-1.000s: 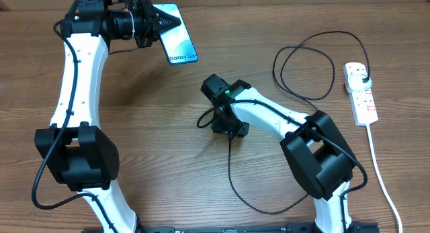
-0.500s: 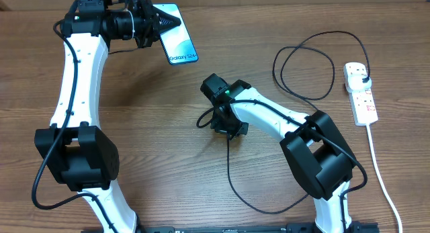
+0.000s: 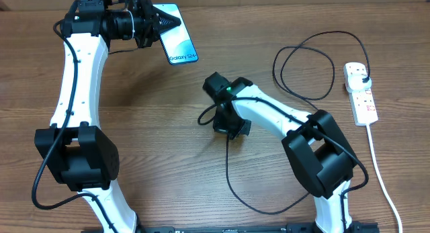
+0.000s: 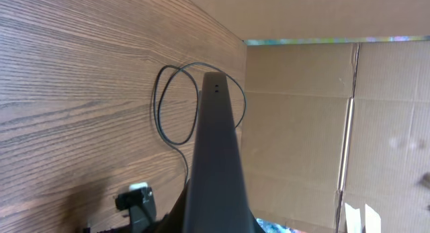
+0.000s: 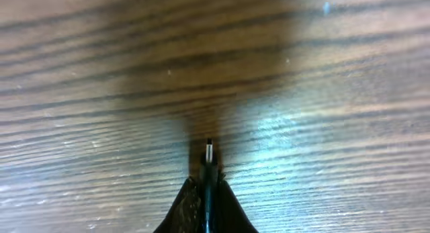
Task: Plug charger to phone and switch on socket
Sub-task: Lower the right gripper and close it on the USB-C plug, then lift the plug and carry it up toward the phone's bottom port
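The phone (image 3: pixel 177 39), its light blue screen reading "Galaxy S24", is held above the table's far left by my left gripper (image 3: pixel 160 23), which is shut on its upper end. In the left wrist view the phone (image 4: pixel 215 146) shows edge-on, pointing away. My right gripper (image 3: pixel 226 123) is low at mid-table, shut on the charger's (image 3: pixel 306 66) free end. The small plug tip (image 5: pixel 209 154) sticks out ahead of the shut right gripper (image 5: pixel 208 190), just above the wood. The cable loops right to a black plug in the white socket (image 3: pixel 363 99).
The socket's white cord (image 3: pixel 383 179) trails down the right edge toward the front. Slack black cable (image 3: pixel 232 182) curves in front of the right arm base. A cardboard wall (image 4: pixel 302 125) stands behind the table.
The right gripper has shut on the charger's plug end and shifted slightly right. The left arm and phone have not moved.
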